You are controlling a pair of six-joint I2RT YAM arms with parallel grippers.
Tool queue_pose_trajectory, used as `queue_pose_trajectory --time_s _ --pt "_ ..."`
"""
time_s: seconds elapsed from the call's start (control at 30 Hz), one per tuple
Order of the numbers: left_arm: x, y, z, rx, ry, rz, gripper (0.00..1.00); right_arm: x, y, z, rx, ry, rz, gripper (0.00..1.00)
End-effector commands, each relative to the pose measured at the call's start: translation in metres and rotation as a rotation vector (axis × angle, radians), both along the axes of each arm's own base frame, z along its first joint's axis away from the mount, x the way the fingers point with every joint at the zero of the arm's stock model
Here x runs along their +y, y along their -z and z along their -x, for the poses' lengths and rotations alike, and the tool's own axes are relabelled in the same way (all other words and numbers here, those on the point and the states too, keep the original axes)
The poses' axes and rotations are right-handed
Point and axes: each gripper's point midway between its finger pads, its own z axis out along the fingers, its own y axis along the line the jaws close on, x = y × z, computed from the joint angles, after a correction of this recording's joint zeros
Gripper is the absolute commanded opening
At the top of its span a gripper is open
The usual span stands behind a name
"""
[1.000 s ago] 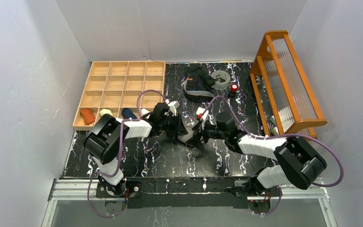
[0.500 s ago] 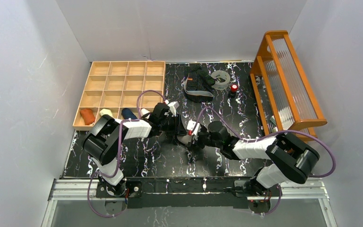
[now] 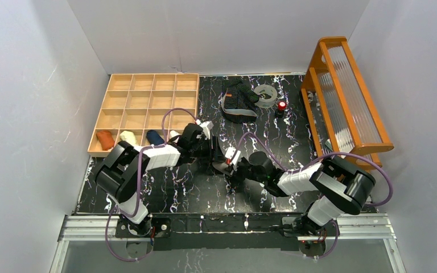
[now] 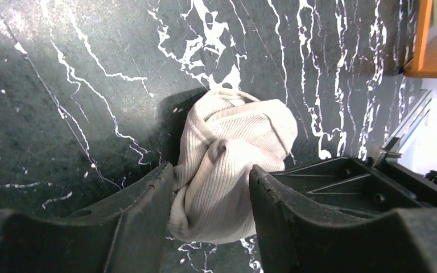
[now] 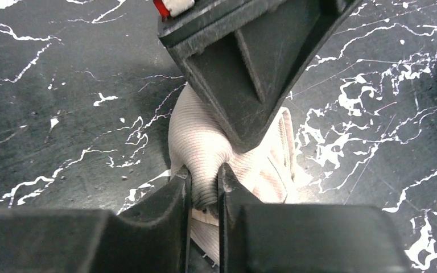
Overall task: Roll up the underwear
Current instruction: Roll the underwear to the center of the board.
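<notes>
Moved since the earlier frame: right arm lowered and turned its tool; right tool (image 5: 203, 170) brought up against the left tool (image 4: 211, 170), its jaws narrowed from wide to a thin slot.

Item 1, beige underwear (image 4: 233, 148). Ribbed knit, soft, matte, bunched into a stubby, loosely wound bundle with a twisted fold at its near end. It is located mid-counter, directly under both tools, and is almost wholly hidden from the top view.

Tools:
- Left tool: fingers are set against both sides of the bundle, which fills the gap and is being let go.
- Right tool: closed to a pinch on one fold at the bundle's edge.

Key relation: the bundle's long axis is aligned with the left tool's fingers, and the right tool is applied from the opposite end, nose to nose. Neither arm is nearer, since both are on the cloth. Any further rolling is judged to turn about that axis.

Item 2, striped underwear (image 3: 238, 101). Black with thin pale stripes and a grey band, crumpled, at the far edge of the counter, well apart from both tools, not yet rolled.

Counter surface: black, hard, white-veined.
</notes>
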Motion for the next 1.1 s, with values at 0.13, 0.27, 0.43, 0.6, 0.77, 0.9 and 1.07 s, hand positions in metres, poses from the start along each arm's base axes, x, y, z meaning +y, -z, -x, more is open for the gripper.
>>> queue_pose_trajectory --time_s 0.13,0.27,0.43,0.6,0.77,0.9,1.07 --pt "0.01 -0.046 -0.01 -0.111 -0.097 0.023 0.62 0.002 0.015 0.046 0.227 -0.111 -0.082 0.14" --pt "0.018 -0.06 -0.012 -0.163 -0.138 0.038 0.69 0.002 0.008 0.054 0.326 -0.143 -0.184 0.13" --pt "0.034 -0.064 -0.004 -0.195 -0.188 0.041 0.71 0.004 0.016 0.065 0.278 -0.288 -0.136 0.1" --pt "0.068 -0.073 0.0 -0.269 -0.308 0.011 0.75 -0.001 0.02 0.068 0.028 -0.477 -0.026 0.02" --pt "0.084 -0.053 0.025 -0.19 -0.31 -0.031 0.81 0.004 0.021 0.058 -0.124 -0.551 0.104 0.01" --pt "0.067 -0.034 0.044 -0.067 -0.248 0.042 0.72 0.008 0.032 0.064 -0.213 -0.571 0.18 0.01" --pt "0.045 -0.02 0.06 0.043 -0.155 0.128 0.57 0.005 0.041 0.064 -0.305 -0.522 0.22 0.01"
